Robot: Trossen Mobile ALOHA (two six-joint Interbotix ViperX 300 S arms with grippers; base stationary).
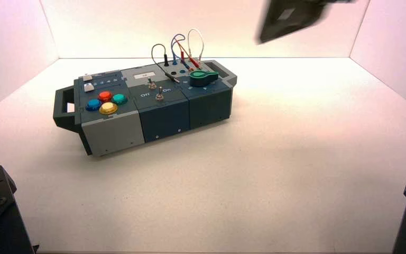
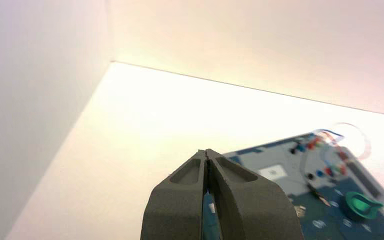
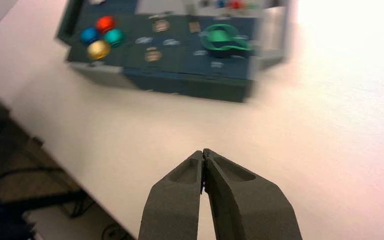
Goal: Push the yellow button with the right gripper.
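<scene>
So the right gripper is hanging up in the air over the table, fingers pressed together with nothing between them, tips pointing down toward the bare tabletop just in front of the box. The yellow button is well apart from those tips, lower down and over to the robot's left. Left gripper is idle, raised above the table, fingers also closed together.

Grey and dark-blue box on the pale table, yellow button nearest its front edge
</scene>
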